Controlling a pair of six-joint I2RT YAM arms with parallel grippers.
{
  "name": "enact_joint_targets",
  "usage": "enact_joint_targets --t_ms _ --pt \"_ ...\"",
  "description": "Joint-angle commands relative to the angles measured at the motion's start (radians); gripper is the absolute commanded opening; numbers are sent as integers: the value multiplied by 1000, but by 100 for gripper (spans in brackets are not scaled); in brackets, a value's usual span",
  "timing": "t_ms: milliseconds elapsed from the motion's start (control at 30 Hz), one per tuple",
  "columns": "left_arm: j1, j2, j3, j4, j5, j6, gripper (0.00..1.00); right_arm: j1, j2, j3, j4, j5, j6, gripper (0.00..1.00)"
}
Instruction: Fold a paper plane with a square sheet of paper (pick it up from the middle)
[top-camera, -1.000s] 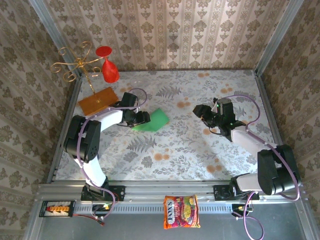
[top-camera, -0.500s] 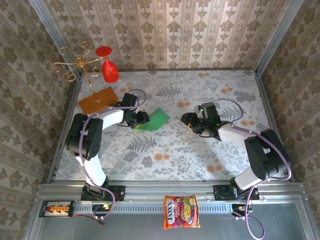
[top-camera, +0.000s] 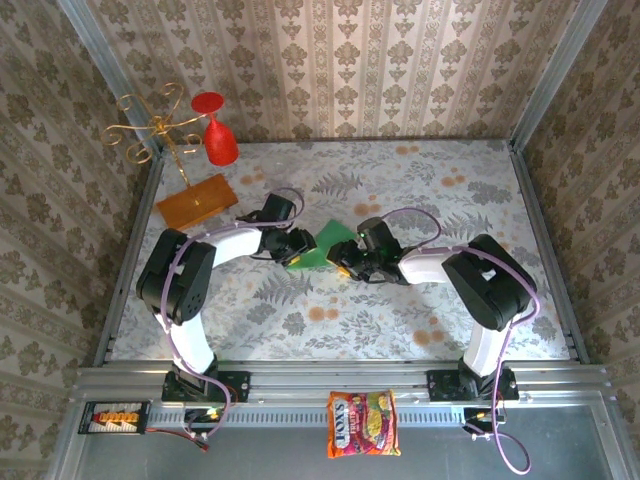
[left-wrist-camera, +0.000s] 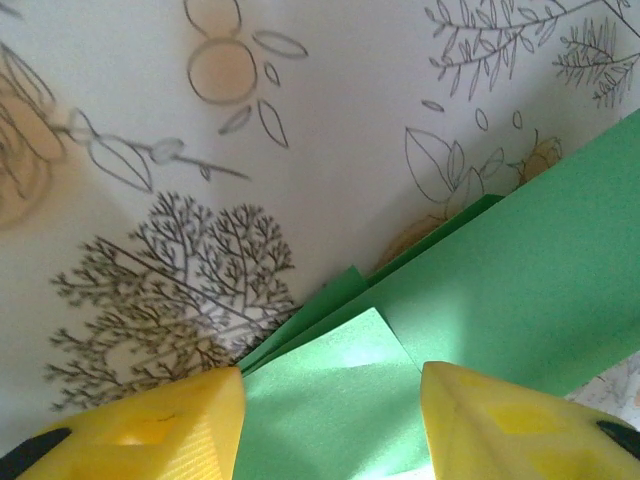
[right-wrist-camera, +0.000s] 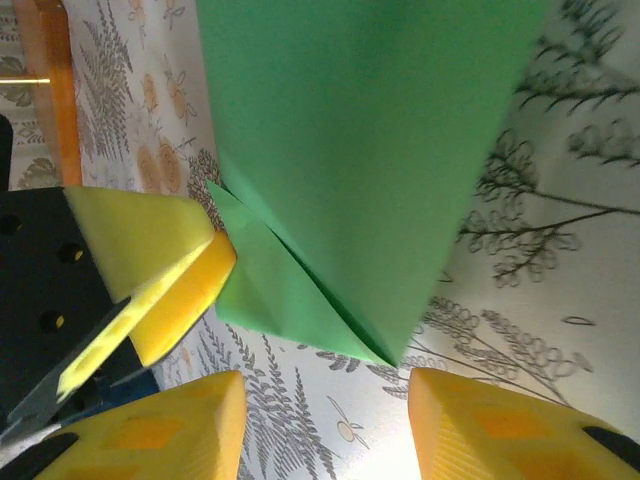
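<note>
- Roughly mid-table, the sheet (top-camera: 328, 236) lies between the two grippers, a little left of centre. It is bright green, and creased and folded rather than a plain square.
- Up close in the left wrist view, the sheet (left-wrist-camera: 520, 290) shows several layers whose edges fan out at one corner. A small lighter flap (left-wrist-camera: 345, 365) sits on top.
- From the right wrist, the sheet (right-wrist-camera: 370, 150) narrows to a point low in the view, with a triangular fold along its lower left edge.
- Whether it rests flat on the table (top-camera: 450, 300) or is tipped up on one side, I cannot tell.
- Left gripper (top-camera: 303, 250) reaches in from the left over the sheet's near-left edge. Its yellow fingers (left-wrist-camera: 150, 430) stand apart, with green paper lying in the gap, not squeezed.
- Right gripper (top-camera: 340, 264) comes in from the right, its tips just beside the sheet's near-right corner. Its jaws are spread, and in its own view the sheet's point sits just ahead of the gap, touching neither finger (right-wrist-camera: 520, 430).
- Both grippers face each other closely across the sheet.
- An orange board (top-camera: 197, 200) lies at the far left, well apart from the sheet.
- On the board stands a gold rack (top-camera: 150, 125), and beside it is a red glass (top-camera: 217, 142), bowl downward.
- A packet (top-camera: 362, 423) lies on the near rail between the arm bases.
</note>
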Motion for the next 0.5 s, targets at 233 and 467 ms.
enact_joint_targets --t_ms 233,467 --pt "1 -30 -35 -37 -8 -75 51 3 58 21 61 77 59 41" --pt "1 -29 -36 -30 5 -77 50 3 110 16 163 37 102 36"
